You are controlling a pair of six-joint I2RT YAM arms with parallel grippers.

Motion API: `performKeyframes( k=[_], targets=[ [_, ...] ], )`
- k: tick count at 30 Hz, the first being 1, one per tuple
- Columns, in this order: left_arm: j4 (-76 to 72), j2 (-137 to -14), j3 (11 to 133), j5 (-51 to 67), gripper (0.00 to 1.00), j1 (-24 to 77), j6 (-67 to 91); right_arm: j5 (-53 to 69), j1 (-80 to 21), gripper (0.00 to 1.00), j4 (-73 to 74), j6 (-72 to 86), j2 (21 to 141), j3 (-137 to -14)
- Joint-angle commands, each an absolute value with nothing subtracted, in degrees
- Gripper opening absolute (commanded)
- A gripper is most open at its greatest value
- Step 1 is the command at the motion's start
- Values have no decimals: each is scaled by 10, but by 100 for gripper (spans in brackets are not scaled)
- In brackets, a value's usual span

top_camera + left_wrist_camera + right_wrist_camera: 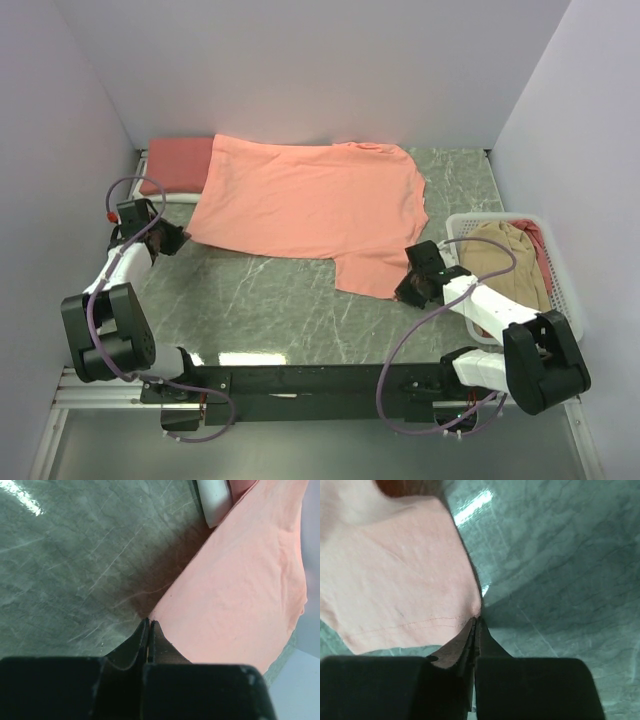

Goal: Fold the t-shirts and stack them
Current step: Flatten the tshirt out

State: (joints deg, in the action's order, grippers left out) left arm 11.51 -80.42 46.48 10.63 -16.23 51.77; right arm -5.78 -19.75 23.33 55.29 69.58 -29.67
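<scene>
A salmon-pink t-shirt [310,205] lies spread flat across the back of the table. My left gripper [180,240] is at the shirt's near left corner. In the left wrist view its jaws [150,622] are closed on the corner of the pink cloth [240,590]. My right gripper [408,284] is at the shirt's near right sleeve. In the right wrist view it [476,618] is shut on a puckered pinch of the hemmed edge [405,580]. A folded, darker salmon shirt [182,163] lies at the back left.
A white lattice basket [567,285] stands at the right edge and holds a tan-beige shirt [505,262] and a pink one [541,240]. A white edge [216,500] shows under the folded shirt. White walls close in the left, back and right sides.
</scene>
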Motion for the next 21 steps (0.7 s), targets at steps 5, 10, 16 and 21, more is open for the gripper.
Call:
performKeyframes(
  k=[5, 10, 16, 21],
  targets=[
    [123, -742, 441, 57, 1, -162, 514, -30, -200, 0, 265, 540, 585, -294],
    [134, -680, 403, 37, 1, -162, 513, -10, -201, 0, 370, 524, 442, -307],
    [162, -610, 368, 6, 1, -161, 497, 19, -201, 0, 489, 521, 305, -338],
    [210, -532, 334, -19, 1, -162, 509, 37, -201, 0, 562, 528, 222, -360]
  ],
)
